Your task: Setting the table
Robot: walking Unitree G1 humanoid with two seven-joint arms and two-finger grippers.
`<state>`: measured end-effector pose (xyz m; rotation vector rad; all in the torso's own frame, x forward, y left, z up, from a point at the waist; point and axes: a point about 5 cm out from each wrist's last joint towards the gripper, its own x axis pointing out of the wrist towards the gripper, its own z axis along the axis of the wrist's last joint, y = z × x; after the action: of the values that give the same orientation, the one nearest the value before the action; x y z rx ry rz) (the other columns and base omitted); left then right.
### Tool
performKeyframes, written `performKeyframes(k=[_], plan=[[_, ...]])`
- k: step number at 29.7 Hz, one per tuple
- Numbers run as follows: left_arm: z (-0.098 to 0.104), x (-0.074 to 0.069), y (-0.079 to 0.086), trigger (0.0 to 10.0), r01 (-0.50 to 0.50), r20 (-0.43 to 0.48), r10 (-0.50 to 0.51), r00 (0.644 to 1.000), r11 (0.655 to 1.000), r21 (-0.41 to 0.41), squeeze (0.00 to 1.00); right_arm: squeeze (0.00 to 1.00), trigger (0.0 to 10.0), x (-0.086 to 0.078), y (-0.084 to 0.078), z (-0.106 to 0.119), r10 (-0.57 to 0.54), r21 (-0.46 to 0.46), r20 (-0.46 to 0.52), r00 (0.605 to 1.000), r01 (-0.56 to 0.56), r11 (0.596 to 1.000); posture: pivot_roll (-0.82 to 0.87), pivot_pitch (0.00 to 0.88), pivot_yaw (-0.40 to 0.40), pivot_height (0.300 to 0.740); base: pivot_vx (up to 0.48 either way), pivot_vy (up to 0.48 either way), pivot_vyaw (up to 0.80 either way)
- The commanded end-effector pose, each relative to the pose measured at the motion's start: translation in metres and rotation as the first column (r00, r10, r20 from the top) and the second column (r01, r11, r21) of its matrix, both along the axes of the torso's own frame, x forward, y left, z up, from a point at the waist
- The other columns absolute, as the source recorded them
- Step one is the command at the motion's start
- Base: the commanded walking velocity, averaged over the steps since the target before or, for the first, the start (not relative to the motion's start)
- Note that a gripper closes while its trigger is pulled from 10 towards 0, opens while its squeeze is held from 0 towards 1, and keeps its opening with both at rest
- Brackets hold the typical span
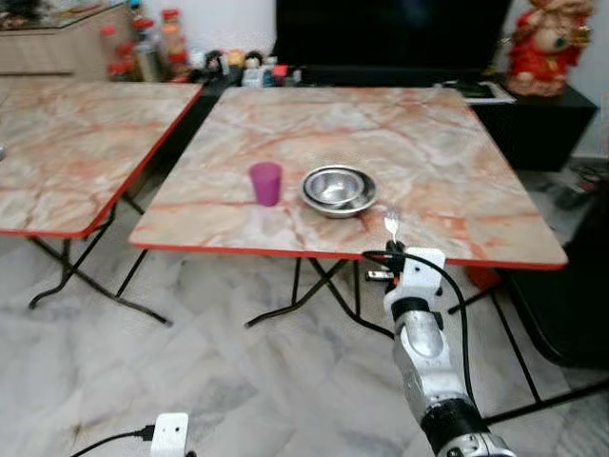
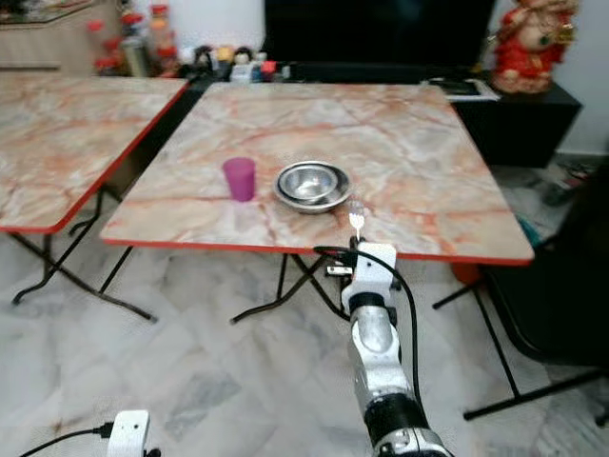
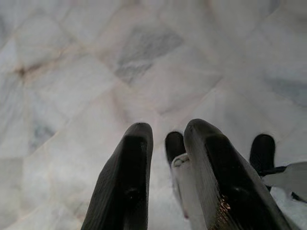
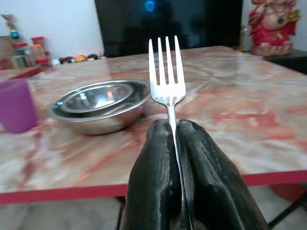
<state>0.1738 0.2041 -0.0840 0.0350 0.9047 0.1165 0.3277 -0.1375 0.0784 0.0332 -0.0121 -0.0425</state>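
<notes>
— What sits on the marble-patterned folding table with the red edge point(image 1: 447, 181)?
— A purple plastic cup point(image 1: 265, 183), then a round steel bowl point(image 1: 338, 189) just beside it.
— And the claws?
— The left gripper point(image 3: 165, 158) hangs over the floor, fingers slightly parted, released. The right gripper point(image 4: 174, 143), at the table's near edge, clenches a silver metal fork point(image 4: 167, 76), tines forward.

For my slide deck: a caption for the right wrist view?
Right gripper holds a fork level at the table edge, near the bowl and purple cup.

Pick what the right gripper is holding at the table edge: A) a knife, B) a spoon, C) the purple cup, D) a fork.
D: the right gripper is shut on a fork, tines forward, short of the steel bowl.
</notes>
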Motion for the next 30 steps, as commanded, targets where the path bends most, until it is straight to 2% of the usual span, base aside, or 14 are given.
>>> performKeyframes(k=[1,13,16,30], plan=[[-0.001,-0.003,0.003,10.0,-0.023,-0.010,0.023,1.000,1.000,0.007,0.00,0.00,10.0,0.005,0.007,0.003,0.027,0.018,-0.009,1.000,-0.027,0.999,-0.04,0.000,-0.016,0.740,0.277,0.000,0.00],[0.001,0.003,0.002,10.0,-0.029,0.003,0.029,1.000,1.000,0.006,0.00,0.00,10.0,0.012,0.015,0.012,0.056,0.047,-0.003,0.998,-0.056,0.997,-0.04,0.000,-0.019,0.740,0.282,0.000,0.00],[0.001,0.003,0.001,10.0,-0.028,0.003,0.028,1.000,1.000,0.004,0.00,0.00,10.0,0.012,0.015,0.014,0.064,0.046,0.012,0.998,-0.064,0.997,-0.04,0.000,-0.020,0.740,0.285,0.000,-0.80],[0.000,0.001,0.001,10.0,-0.026,-0.002,0.026,1.000,1.000,0.004,0.00,0.00,10.0,0.013,0.019,0.017,0.071,0.048,0.025,0.997,-0.072,0.996,-0.04,0.000,-0.018,0.740,0.289,0.000,0.00]])
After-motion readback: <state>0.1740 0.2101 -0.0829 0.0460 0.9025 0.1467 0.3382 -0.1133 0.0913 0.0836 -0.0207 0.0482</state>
